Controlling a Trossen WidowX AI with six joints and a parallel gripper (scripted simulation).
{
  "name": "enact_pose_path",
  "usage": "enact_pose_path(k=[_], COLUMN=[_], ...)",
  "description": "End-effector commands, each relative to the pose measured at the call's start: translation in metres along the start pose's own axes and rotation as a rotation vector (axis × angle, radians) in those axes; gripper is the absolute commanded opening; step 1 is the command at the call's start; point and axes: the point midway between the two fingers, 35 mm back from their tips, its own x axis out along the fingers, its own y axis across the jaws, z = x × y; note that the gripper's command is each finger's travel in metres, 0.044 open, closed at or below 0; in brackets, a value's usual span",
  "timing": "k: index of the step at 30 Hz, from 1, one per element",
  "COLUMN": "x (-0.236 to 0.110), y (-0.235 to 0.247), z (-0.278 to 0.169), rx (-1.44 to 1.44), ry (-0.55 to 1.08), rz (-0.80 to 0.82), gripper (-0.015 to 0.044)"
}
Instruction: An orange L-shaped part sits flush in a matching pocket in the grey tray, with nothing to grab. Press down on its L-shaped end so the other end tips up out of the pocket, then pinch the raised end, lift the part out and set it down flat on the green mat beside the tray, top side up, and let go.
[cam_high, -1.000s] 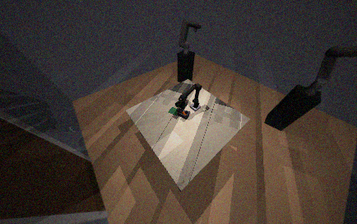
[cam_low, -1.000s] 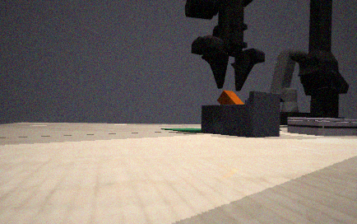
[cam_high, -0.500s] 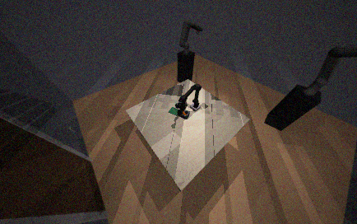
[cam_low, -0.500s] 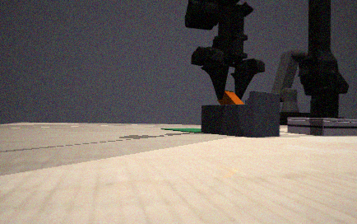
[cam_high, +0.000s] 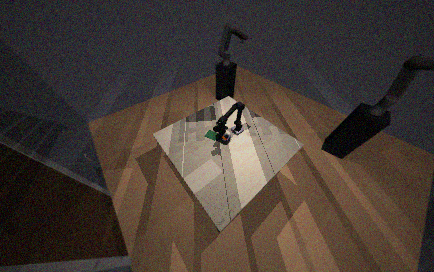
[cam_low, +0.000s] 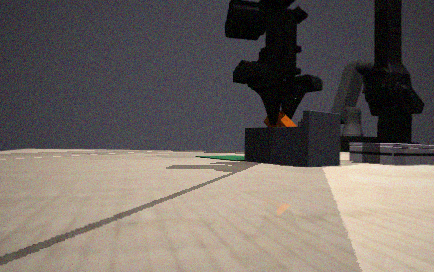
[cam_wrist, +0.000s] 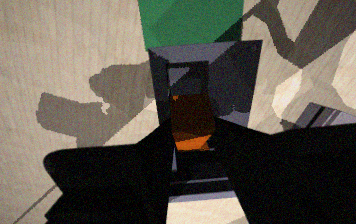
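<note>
A: The claw (cam_low: 278, 116) is right down on the grey tray (cam_low: 292, 145), fingers straddling the tipped-up end of the orange L-shaped part (cam_low: 286, 120).

B: The wrist view agrees: the orange piece (cam_wrist: 191, 124) sits between the two dark fingers, its far end poking above the pocket, the near end down inside the tray (cam_wrist: 240, 75).

A: So what's the claw's state?

B: Clenched on that raised end, I'd say. The fingers stand fairly narrow, the orange tip fills the gap between them, and both dark fingers look to be touching it.

A: Which puts us at the pinch step. The part is in the pocket, tilted, not on the green mat (cam_wrist: 190, 20).

B: Right, and the mat lies just past the tray's far edge from the wrist's vantage. In the exterior view it's a thin green strip (cam_low: 222, 157) left of the tray, on the desk (cam_low: 150, 210).

A: Next move, by my judgement?

B: Draw it up and out, cleanly enough that the lower end doesn't catch on the pocket wall. Then carry it over the mat, level it, top side up, lower it flat and release.

A: The risk?

B: The grip is on a tilted end, so the part may swivel between the fingers as it comes free.

A: Any writing, brands or labels?

B: None I can read anywhere. From the top view, the arm (cam_high: 231, 116) is too small for any marking.
</note>
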Motion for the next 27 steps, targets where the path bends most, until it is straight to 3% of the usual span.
enact_pose_path(k=[1,5,8,27], x=[-0.001,-0.001,-0.001,-0.02], y=[0.0,0.0,0.0,0.0], z=[0.0,0.0,0.0,0.0], rx=[0.0,0.0,0.0,0.003], ry=[-0.001,-0.001,-0.001,-0.001], rz=[0.002,0.002,0.002,-0.003], gripper=[0.0109,0.0082,0.0003,0.0])
